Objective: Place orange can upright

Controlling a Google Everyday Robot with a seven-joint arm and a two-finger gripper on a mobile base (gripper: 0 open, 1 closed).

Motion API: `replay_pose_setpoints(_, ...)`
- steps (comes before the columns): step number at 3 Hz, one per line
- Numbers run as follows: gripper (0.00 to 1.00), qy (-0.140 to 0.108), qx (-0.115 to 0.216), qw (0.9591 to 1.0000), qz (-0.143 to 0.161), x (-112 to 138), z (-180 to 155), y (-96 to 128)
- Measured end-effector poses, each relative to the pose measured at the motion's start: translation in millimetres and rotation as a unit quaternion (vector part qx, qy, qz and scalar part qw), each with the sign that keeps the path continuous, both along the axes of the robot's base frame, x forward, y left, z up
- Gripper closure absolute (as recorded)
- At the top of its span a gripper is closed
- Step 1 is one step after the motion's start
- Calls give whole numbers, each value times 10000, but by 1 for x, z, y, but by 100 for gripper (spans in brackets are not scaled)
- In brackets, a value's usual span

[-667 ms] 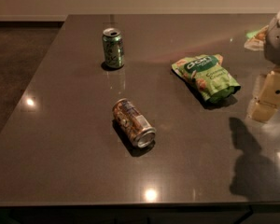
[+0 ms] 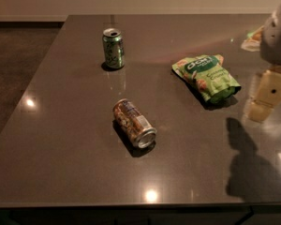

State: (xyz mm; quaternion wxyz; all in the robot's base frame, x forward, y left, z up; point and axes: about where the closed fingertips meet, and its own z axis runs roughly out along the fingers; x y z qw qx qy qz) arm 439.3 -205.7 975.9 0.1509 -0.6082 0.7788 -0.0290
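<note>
Nothing has shifted since the earlier frame: the gripper (image 2: 266,97) still hangs at the right edge of the counter (image 2: 61,172), and whether it is spread or closed cannot be told. The orange can (image 2: 134,123) lies on its side mid-counter, nearer the front edge. A green can (image 2: 113,48) stands upright toward the back left corner. A green snack bag (image 2: 207,76) lies near the gripper.

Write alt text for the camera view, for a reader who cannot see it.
An orange can lies on its side near the middle of a dark table, apart from the gripper at the right edge. A green can stands upright farther back, and a green snack bag lies to the right.
</note>
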Motion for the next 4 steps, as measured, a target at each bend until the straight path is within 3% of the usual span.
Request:
replay_pose_setpoints(1, 0, 287, 47, 9995, 75, 2, -9, 34)
replay_pose_setpoints(2, 0, 750, 331, 9960, -345, 7, -29, 87)
replay_pose_setpoints(3, 0, 888, 423, 9928, -679, 10, -39, 110)
replay_pose_setpoints(4, 0, 771, 372, 9880, -1288, 23, -54, 139)
